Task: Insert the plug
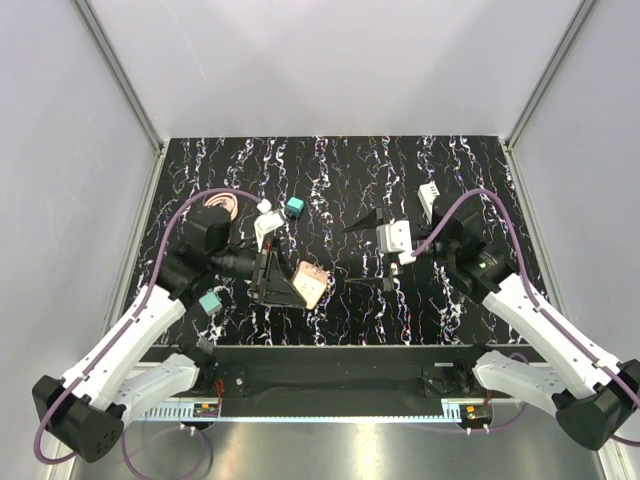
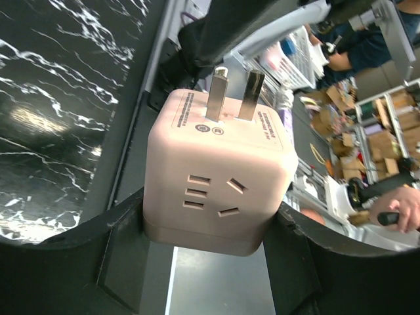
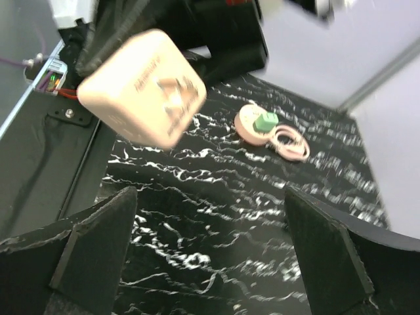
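Observation:
The teal-blue plug [image 1: 294, 208] lies on the black marbled table at the back centre-left, apart from both grippers. In the right wrist view it [image 3: 266, 121] looks green and sits in front of a pink disc. My left gripper [image 1: 300, 283] is shut on the tan-brown cube block [image 1: 311, 283] and holds it above the table. The left wrist view shows that block [image 2: 216, 177] between my black fingers [image 2: 125, 262], its two metal prongs pointing away. My right gripper [image 1: 372, 250] is open and empty, right of the tan block [image 3: 141, 88]. I cannot make out a power strip.
A paler mint-green cube [image 1: 210, 302] lies near the left arm. A coiled pink cable [image 1: 225, 200] lies at the back left and shows in the right wrist view [image 3: 289, 141]. A white slotted piece [image 1: 428, 195] sits at the back right. Grey walls enclose the table.

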Controlling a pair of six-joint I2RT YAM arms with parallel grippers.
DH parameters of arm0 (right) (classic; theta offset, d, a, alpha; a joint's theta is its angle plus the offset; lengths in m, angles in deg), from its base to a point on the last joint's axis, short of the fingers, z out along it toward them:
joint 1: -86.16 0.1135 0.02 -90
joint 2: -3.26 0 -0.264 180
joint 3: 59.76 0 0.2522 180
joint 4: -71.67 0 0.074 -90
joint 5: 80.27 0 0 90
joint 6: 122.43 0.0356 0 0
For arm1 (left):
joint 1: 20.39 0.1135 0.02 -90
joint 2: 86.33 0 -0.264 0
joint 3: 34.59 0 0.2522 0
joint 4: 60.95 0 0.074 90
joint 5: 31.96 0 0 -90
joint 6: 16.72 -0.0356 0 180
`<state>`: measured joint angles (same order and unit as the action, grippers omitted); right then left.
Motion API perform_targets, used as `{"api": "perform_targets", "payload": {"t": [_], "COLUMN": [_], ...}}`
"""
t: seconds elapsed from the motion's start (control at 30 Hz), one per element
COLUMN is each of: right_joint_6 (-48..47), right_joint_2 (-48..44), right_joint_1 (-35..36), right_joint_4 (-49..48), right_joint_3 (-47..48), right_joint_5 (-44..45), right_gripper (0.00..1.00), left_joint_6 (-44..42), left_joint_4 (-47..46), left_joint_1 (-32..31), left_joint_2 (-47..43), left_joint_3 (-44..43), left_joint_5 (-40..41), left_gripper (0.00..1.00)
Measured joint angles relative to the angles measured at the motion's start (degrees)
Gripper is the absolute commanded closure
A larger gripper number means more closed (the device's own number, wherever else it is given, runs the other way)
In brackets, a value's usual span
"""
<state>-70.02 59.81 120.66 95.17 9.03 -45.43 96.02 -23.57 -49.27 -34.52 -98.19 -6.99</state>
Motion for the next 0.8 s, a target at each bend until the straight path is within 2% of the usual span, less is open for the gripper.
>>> {"api": "perform_targets", "payload": {"t": [0.33, 0.57, 0.8], "right_joint_6": [-13.7, -19.6, -23.6], "right_joint_2": [5.4, 10.7, 14.6], "right_joint_1": [8.0, 11.9, 14.7], "right_joint_4": [12.9, 25.2, 28.5], "right_joint_3": [12.3, 15.9, 17.0], "right_joint_5": [-2.1, -3.9, -3.5], "right_gripper": [0.0, 0.0, 0.0], "left_joint_6": [-2.1, -3.8, -4.3], "left_joint_4": [1.0, 2.4, 3.6], "left_joint_1": [0.0, -0.1, -0.7], "left_joint_2": [4.0, 5.7, 6.4], "left_joint_3": [0.8, 0.8, 0.8], "left_joint_5": [-3.7, -4.0, -4.3], "left_gripper": [1.0, 1.0, 1.0]}}
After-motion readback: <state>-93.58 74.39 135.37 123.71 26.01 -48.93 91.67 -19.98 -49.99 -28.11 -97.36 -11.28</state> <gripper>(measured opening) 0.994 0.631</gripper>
